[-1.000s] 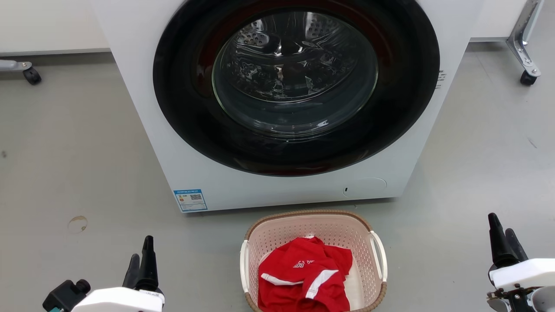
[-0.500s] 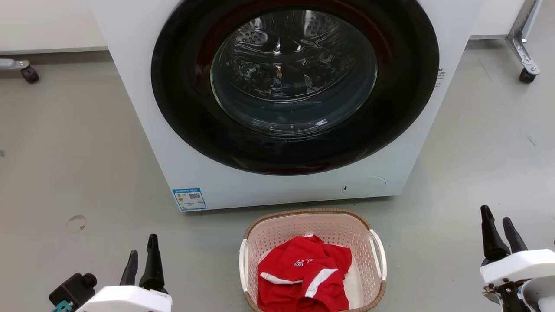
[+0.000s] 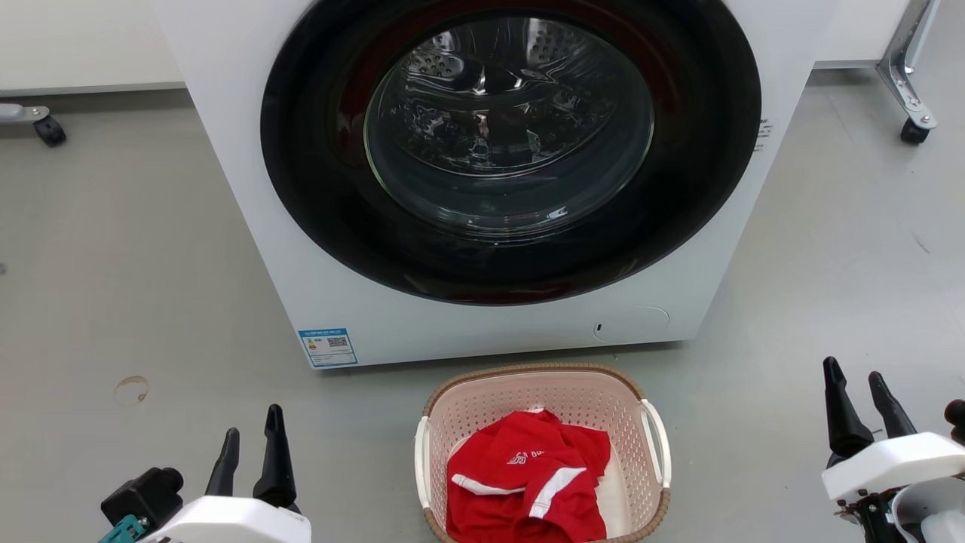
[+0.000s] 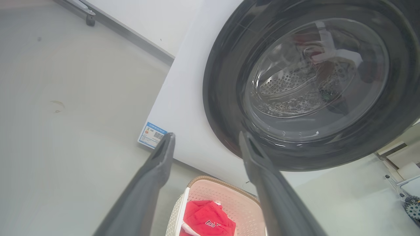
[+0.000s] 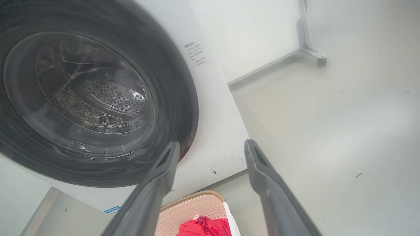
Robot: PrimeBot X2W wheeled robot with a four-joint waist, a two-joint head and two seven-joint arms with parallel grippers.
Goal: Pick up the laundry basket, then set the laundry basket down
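Head view: I see the laundry basket (image 3: 580, 403) on the floor (image 3: 113, 286), just in front of the washing machine (image 3: 249, 226), with a red garment (image 3: 528, 483) inside. The left gripper (image 3: 254, 424) and right gripper (image 3: 853, 371) flank the basket, well apart from it, both spread and empty.

Left wrist view: fingers (image 4: 157, 170) apart, basket low between them.

Right wrist view: fingers (image 5: 262, 170) apart, basket at the bottom edge.

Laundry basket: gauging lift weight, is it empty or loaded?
Loaded, lightly: one red garment lies inside the laundry basket, well below its rim.
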